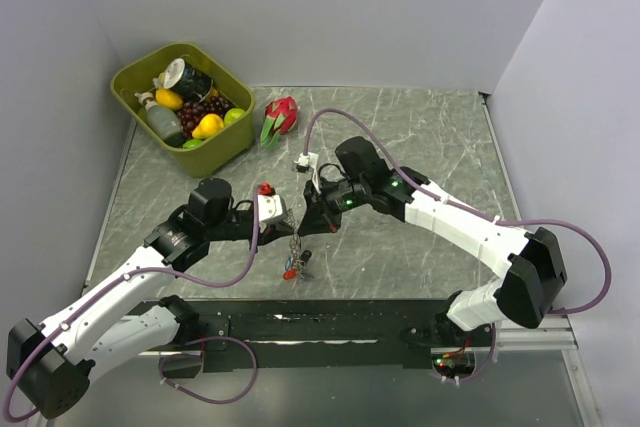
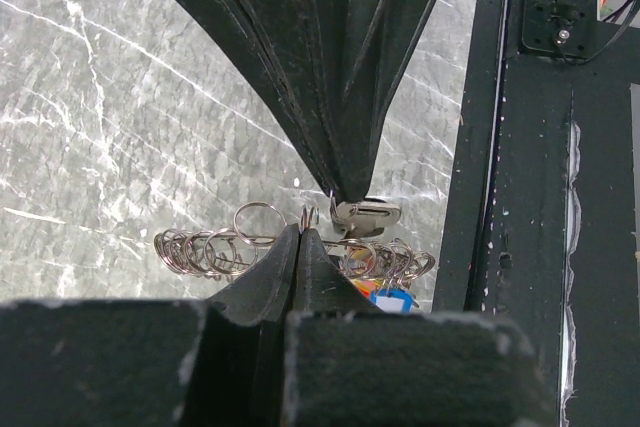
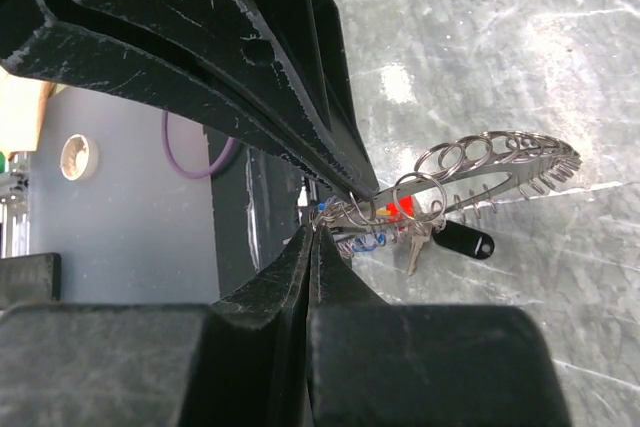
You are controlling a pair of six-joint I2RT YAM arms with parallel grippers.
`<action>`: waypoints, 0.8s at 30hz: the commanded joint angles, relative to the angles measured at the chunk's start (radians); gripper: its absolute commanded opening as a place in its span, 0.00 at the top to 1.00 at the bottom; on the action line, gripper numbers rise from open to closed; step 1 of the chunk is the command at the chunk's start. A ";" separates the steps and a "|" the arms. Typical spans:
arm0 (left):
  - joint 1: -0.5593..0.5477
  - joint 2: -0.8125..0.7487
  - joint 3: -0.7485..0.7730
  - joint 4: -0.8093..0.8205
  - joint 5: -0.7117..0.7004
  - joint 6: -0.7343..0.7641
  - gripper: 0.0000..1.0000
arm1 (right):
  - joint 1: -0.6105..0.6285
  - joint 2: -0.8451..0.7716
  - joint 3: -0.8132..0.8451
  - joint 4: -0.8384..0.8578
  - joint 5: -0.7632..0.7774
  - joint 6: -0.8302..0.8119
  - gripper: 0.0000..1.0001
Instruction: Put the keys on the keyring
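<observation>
From above, we see the left pincer (image 1: 287, 219) and the right pincer (image 1: 307, 217) meet mid-counter (image 1: 420, 137). The keyring (image 1: 295, 245) hangs between them, with keys (image 1: 293, 269) dangling on its near side. A red bit (image 1: 266, 188) and a white bit (image 1: 305, 161) sit just farther off; we judge they are parts of the arms.

At the left wrist, the fingers are together, clamped on the keyring's wire, and a blue tag (image 2: 390, 299) hangs there.

At the right wrist, the fingers likewise pinch the keyring, which carries a red tag (image 3: 400, 209) and a black tag (image 3: 462, 242). We reckon the task is partly done.
</observation>
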 commanded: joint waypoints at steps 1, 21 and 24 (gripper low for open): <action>0.005 -0.021 0.003 0.063 0.014 -0.004 0.99 | 0.009 0.017 0.060 -0.010 0.036 -0.019 1.00; 0.005 -0.037 -0.005 0.077 0.052 0.001 0.99 | 0.014 0.040 0.038 0.032 0.160 0.006 1.00; 0.005 -0.049 -0.011 0.097 0.063 -0.005 0.99 | 0.012 0.043 0.026 0.039 0.159 0.006 1.00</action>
